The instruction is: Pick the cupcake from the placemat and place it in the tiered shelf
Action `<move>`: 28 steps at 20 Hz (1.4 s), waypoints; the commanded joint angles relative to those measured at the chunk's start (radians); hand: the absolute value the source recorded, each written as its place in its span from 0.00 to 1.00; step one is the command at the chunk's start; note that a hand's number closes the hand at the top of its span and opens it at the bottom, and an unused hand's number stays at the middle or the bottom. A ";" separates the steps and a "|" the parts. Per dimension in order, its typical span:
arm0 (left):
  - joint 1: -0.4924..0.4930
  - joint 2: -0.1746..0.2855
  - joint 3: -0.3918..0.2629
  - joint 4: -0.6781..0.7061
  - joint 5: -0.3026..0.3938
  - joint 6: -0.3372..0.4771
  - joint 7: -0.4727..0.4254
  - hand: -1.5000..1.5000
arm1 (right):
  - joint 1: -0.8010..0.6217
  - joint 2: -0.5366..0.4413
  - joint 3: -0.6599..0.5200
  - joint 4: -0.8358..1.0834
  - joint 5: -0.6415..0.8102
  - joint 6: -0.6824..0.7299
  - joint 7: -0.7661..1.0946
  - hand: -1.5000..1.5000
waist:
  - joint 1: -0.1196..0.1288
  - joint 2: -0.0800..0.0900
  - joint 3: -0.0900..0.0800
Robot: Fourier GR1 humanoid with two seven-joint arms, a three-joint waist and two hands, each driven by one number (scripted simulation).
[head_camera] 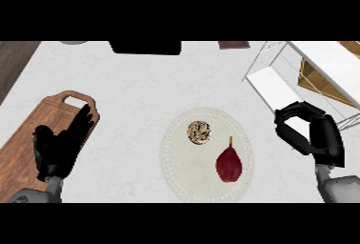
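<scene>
A small cupcake (200, 132) with a pale swirled top sits on the upper part of a round cream placemat (179, 167). The white wire tiered shelf (281, 88) stands at the upper right of the counter. My right hand (309, 133) hangs to the right of the placemat, just below the shelf's lower tier, with its fingers and thumb curled into a ring that holds nothing. My left hand (63, 143) rests at the left over the cutting board, fingers straight.
A dark red pear lies on the placemat below and right of the cupcake. A wooden cutting board (28, 147) lies at the left. A black object (145, 46) and a dark reddish item (233, 45) sit at the far edge.
</scene>
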 commanded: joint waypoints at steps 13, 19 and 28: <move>-0.045 -0.019 0.118 0.167 0.089 -0.091 0.074 0.50 | 0.052 -0.161 0.094 -0.271 0.033 0.256 0.304 0.00 | -0.024 -0.003 0.027; 0.025 -0.089 0.060 0.168 0.025 -0.056 0.005 0.50 | -0.122 -0.171 0.193 -0.380 0.116 0.286 0.701 0.00 | -0.009 -0.003 0.025; -0.001 -0.082 0.094 0.164 0.029 -0.092 0.043 0.50 | -0.383 0.068 0.334 -0.223 0.404 0.214 1.112 0.00 | -0.004 -0.001 0.027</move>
